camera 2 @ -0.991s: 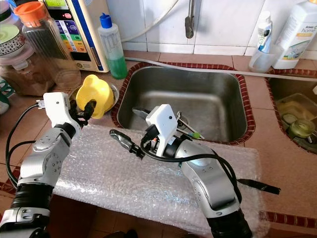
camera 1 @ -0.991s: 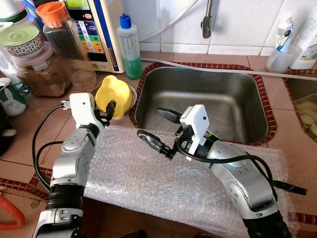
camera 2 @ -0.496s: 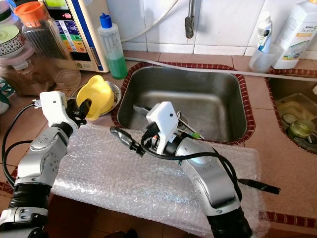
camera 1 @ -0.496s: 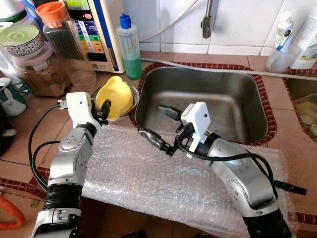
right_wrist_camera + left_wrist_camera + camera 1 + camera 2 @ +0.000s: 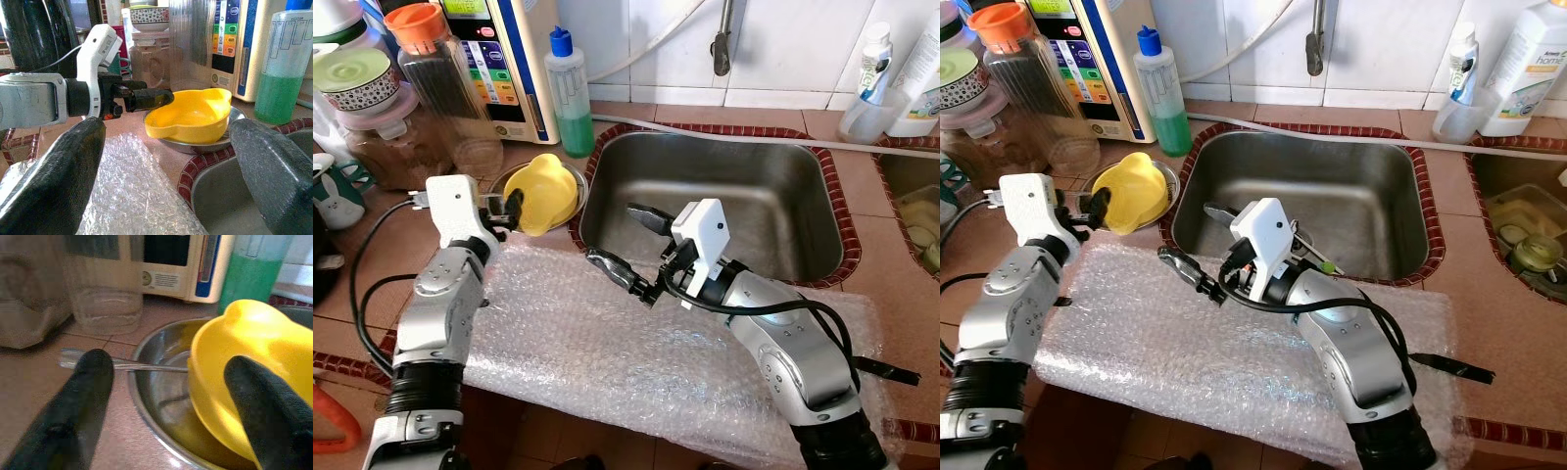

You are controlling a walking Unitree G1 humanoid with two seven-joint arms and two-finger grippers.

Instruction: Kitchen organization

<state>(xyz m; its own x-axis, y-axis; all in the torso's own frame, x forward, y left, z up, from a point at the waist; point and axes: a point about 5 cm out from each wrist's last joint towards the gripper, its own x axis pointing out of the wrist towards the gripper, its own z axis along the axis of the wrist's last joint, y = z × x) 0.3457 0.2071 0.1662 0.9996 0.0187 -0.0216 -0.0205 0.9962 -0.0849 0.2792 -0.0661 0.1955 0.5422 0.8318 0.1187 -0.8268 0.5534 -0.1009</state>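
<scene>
A yellow plastic bowl (image 5: 543, 189) lies tilted in a shallow metal dish (image 5: 1168, 177) on the counter left of the sink (image 5: 724, 186). A spoon (image 5: 122, 364) rests in the same dish. My left gripper (image 5: 509, 208) is at the bowl's left edge and open. In the left wrist view one finger is clear of the bowl and the other is against its rim. My right gripper (image 5: 628, 245) hangs open and empty over the sink's front left corner, pointing toward the bowl.
Bubble wrap (image 5: 607, 352) covers the counter in front of the sink. A green soap bottle (image 5: 570, 93), several jars (image 5: 440, 78) and a white appliance (image 5: 509, 59) stand behind the dish. Utensils (image 5: 1312, 257) lie in the sink. A black strap sticks out from my right arm.
The yellow bowl has tipped down from nearly upright to lie in the metal dish. My left arm has drawn back to the left. The right arm has barely moved.
</scene>
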